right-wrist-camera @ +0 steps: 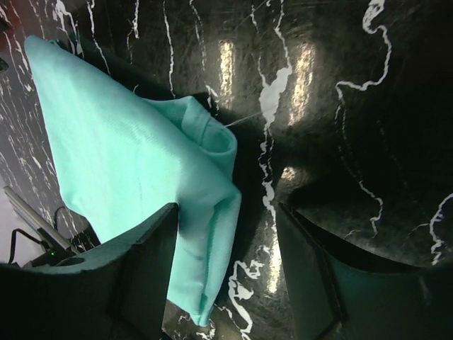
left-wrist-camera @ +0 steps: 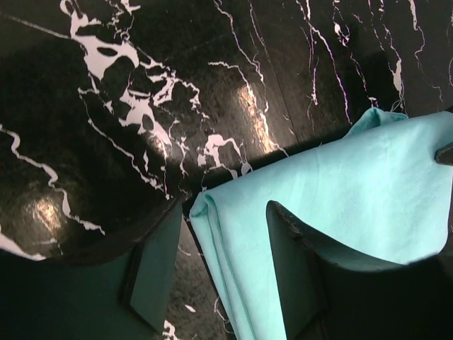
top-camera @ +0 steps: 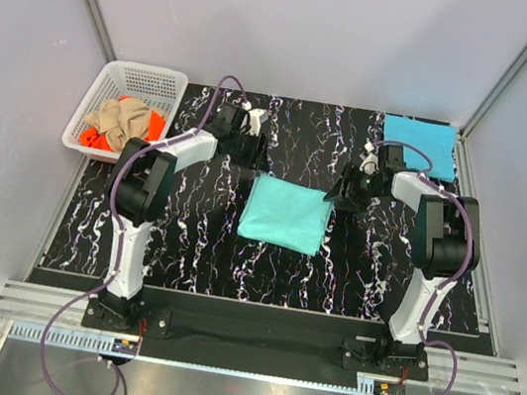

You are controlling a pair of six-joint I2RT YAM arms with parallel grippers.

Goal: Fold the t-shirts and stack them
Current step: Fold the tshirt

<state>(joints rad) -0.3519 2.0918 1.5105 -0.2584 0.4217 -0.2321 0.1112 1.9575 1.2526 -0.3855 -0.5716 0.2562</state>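
A mint-teal t-shirt (top-camera: 286,213) lies folded into a square in the middle of the black marbled table (top-camera: 186,245). My left gripper (top-camera: 254,151) is open over its far left corner (left-wrist-camera: 212,212), the cloth's edge between the jaws. My right gripper (top-camera: 342,192) is open over its far right corner (right-wrist-camera: 205,170), the folded edge between the jaws. A sky-blue t-shirt (top-camera: 419,145) lies folded at the far right corner of the table. Tan (top-camera: 127,120) and orange (top-camera: 92,138) t-shirts lie crumpled in the basket.
A white lattice basket (top-camera: 152,80) stands at the far left, partly off the table's left edge. Grey walls close the back and both sides.
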